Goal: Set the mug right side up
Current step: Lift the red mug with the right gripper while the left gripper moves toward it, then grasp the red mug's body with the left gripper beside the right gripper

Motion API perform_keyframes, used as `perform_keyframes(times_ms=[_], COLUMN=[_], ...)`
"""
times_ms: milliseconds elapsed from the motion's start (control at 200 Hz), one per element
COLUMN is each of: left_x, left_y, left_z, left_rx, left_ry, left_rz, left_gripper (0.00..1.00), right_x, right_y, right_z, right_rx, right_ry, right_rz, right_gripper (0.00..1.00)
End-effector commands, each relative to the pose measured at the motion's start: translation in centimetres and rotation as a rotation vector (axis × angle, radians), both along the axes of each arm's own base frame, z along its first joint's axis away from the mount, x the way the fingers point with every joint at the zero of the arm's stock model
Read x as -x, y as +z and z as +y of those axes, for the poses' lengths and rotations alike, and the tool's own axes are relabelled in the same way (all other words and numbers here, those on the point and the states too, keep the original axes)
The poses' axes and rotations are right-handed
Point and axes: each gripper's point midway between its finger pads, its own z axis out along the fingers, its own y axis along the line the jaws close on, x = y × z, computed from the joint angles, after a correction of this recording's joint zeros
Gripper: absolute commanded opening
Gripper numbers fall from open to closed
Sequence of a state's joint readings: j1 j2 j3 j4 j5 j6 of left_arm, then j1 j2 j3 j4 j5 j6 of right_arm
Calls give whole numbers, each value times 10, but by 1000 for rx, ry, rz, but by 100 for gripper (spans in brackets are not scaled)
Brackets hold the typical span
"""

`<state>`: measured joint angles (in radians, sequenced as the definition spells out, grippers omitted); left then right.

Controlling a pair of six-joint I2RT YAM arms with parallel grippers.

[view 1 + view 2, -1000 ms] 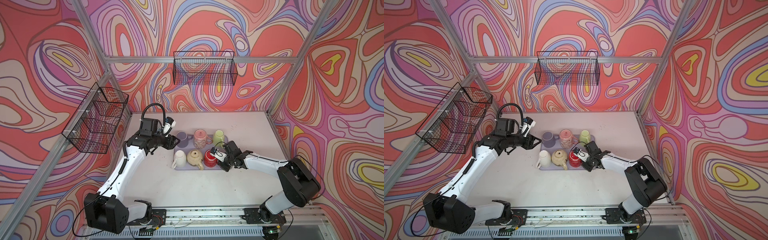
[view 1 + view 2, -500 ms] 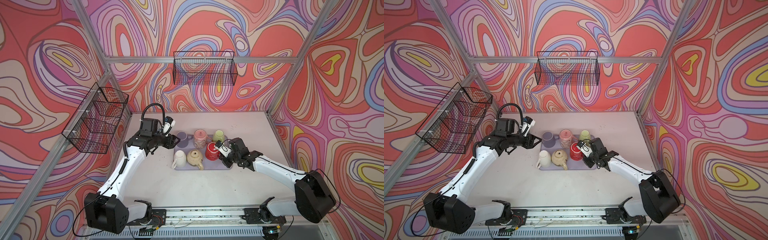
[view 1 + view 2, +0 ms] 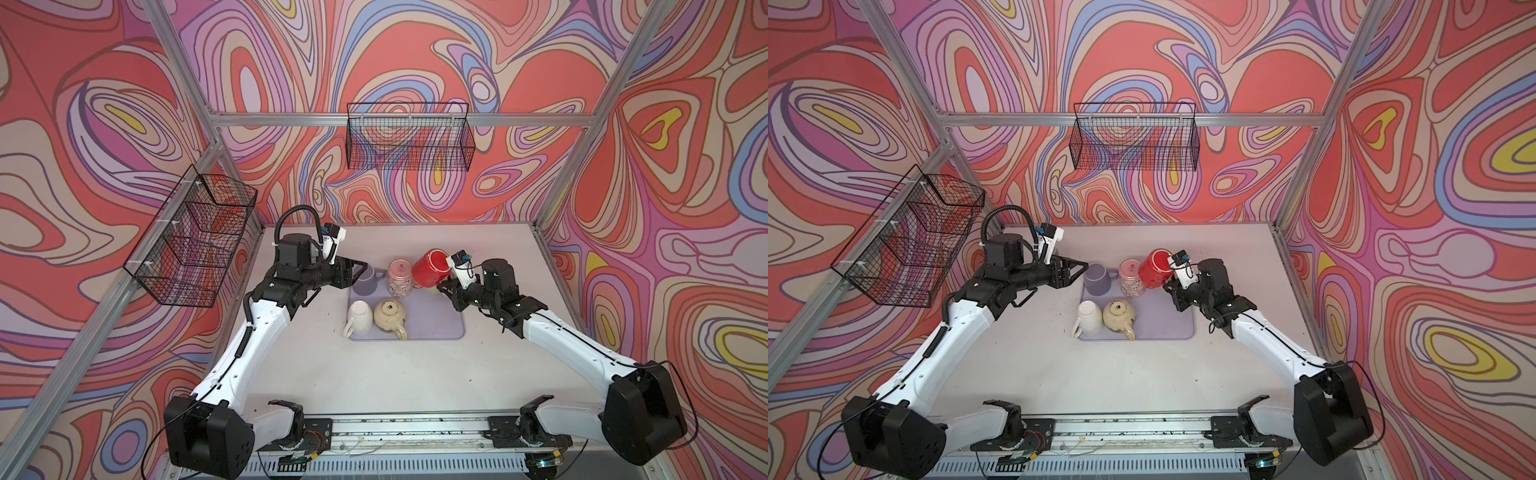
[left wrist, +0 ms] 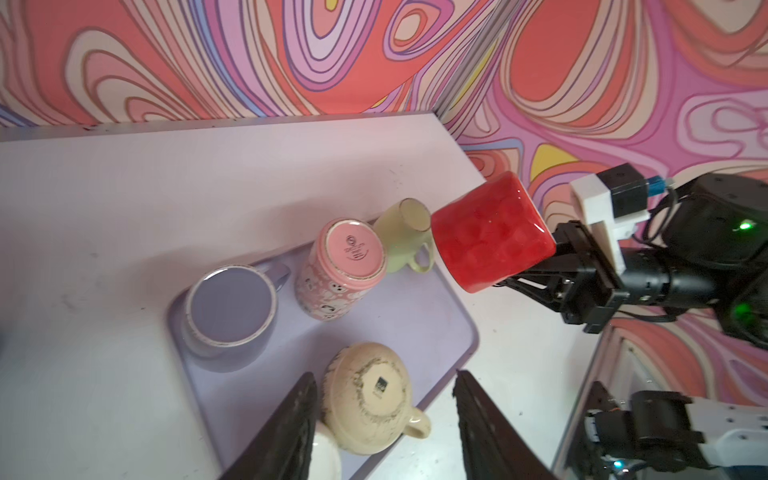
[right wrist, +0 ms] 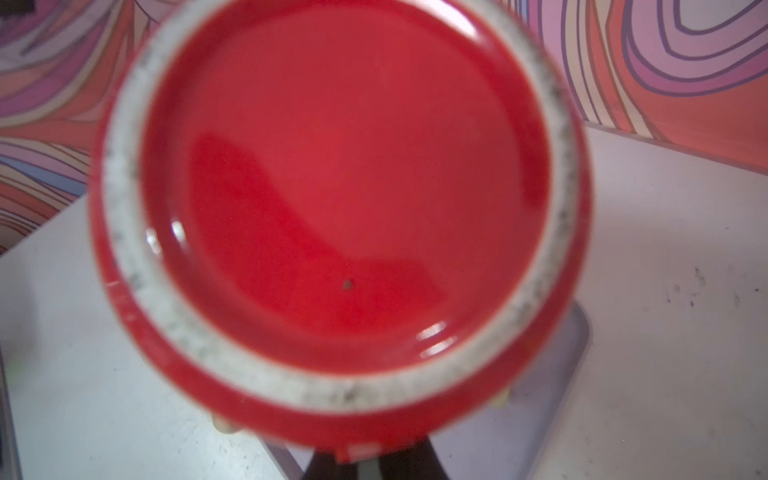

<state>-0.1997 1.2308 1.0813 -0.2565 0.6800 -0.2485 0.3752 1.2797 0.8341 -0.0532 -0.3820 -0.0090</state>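
Swirled walls (image 3: 415, 62) in red, lilac and cream close in a pale, matte counter (image 3: 415, 374), speckled with dark crumbs. Two black wire baskets hang on them, a long one (image 3: 409, 137) on the back wall and a tiered one (image 3: 195, 241) on the left wall.

Mid-counter lies a flat lilac tray (image 3: 432, 320) with rounded corners and a low lip.

My right pincer (image 3: 446, 286) is clamped on the red mug (image 3: 430, 268) and holds it in the air above the tray's far right corner. It is glossy and its side is dimpled. It is tipped over, base raised towards my right wrist camera and mouth angled down at the tray. That camera is filled by its round base: shiny red inside a rough, unglazed pale ring with grey flecks. I cannot tell exactly which part of it my fingers pinch.

Under it, at the same corner, stands a slim green mug (image 4: 401, 232), base up. Beside that, along the far edge, is a pink printed mug (image 3: 400, 277), also base up. At the far left corner a wide lilac mug (image 3: 365, 280) stands mouth up.

At the near left corner, a smooth white mug (image 3: 360, 318) and a squat, round, scuffed cream mug (image 3: 388, 316) sit base up, touching.

My left pincer (image 3: 359, 273) is spread and holds nothing, just beside the lilac mug at the tray's far left corner.
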Motion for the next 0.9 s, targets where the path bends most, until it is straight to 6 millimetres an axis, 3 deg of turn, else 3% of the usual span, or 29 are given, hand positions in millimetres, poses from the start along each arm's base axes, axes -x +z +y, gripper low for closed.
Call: perform_keyframes(times_ms=[0,145,310,436,606,896], left_x=[-1,7,21,22,15,17], left_y=[22,31,59,75,76,92], left_z=[-26,-54,-84,-92,-100,-110], left_rx=[184,207,328,381,389,406], left_ry=[-78,-153,-271,-311,-330,-357], left_rz=[-13,-59,-137,-198,-202,-245], left_gripper=[56,56,56,56,56,56], right_x=[-14,-16,-12,-3,10,18], right_y=[83,109,119,125,142,143], right_z=[21,38,50,55,54,63], right_rx=[-259,-402,-495,-533,-554,-561], right_ry=[51,136,221,278,308,350], right_rz=[-157,-180,-182,-171,-200,-184], right_gripper=[0,0,0,0,0,0])
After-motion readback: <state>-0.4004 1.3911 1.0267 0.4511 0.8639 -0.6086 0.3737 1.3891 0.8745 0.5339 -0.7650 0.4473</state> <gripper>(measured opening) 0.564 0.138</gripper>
